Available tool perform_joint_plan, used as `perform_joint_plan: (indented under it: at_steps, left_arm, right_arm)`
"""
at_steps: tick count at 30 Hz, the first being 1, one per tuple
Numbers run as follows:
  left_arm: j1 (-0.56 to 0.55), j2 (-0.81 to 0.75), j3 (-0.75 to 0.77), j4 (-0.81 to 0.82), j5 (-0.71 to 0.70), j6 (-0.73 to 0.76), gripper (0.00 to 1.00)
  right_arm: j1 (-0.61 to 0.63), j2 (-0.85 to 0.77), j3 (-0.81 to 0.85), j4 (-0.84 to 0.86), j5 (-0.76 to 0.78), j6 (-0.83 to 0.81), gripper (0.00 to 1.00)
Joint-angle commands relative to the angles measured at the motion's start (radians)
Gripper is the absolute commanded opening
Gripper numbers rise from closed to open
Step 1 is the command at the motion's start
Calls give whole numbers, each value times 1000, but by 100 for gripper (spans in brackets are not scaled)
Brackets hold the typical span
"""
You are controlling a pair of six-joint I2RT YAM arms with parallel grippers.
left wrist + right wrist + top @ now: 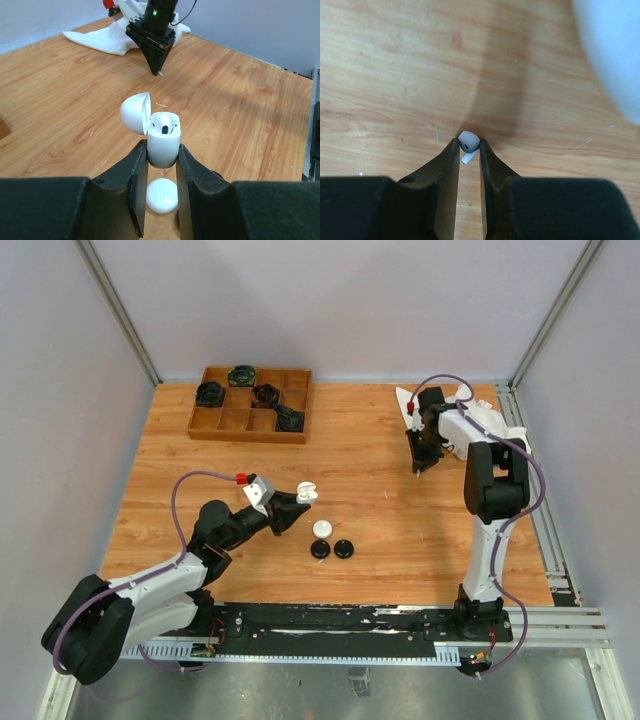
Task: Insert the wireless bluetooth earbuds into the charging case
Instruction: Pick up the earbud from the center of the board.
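Note:
My left gripper [297,502] is shut on a white charging case [163,139] with its lid open; one white earbud [163,123] sits in a slot. The case also shows in the top view [307,493], held above the table. My right gripper [418,468] is shut on a white earbud [468,142] at its fingertips [483,148], close above the wood at the right. In the left wrist view the right gripper [159,71] points down with the tiny earbud at its tip.
A closed white round case [322,529] and two black round cases [331,549] lie on the table below the left gripper. A wooden compartment tray [222,421] with several black cases stands at the back left. A white cloth [490,415] lies at the back right.

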Motion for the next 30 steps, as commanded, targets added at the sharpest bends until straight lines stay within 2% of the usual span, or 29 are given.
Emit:
perform_joint_plan:
  at_steps: [1, 10, 19, 30]
  left_arm:
    - [7, -34, -17, 39, 9, 10, 0]
    - [7, -24, -71, 202, 22, -27, 0]
    - [7, -6, -78, 312, 41, -67, 0]
    - [7, 5, -60, 437, 72, -121, 0]
  right_arm:
    - [50, -77, -123, 32, -39, -8, 12]
    - [208, -379, -381, 278, -35, 8, 11]
    - [388, -654, -503, 447, 10, -17, 10]
    - [568, -1004, -669, 683, -66, -23, 10]
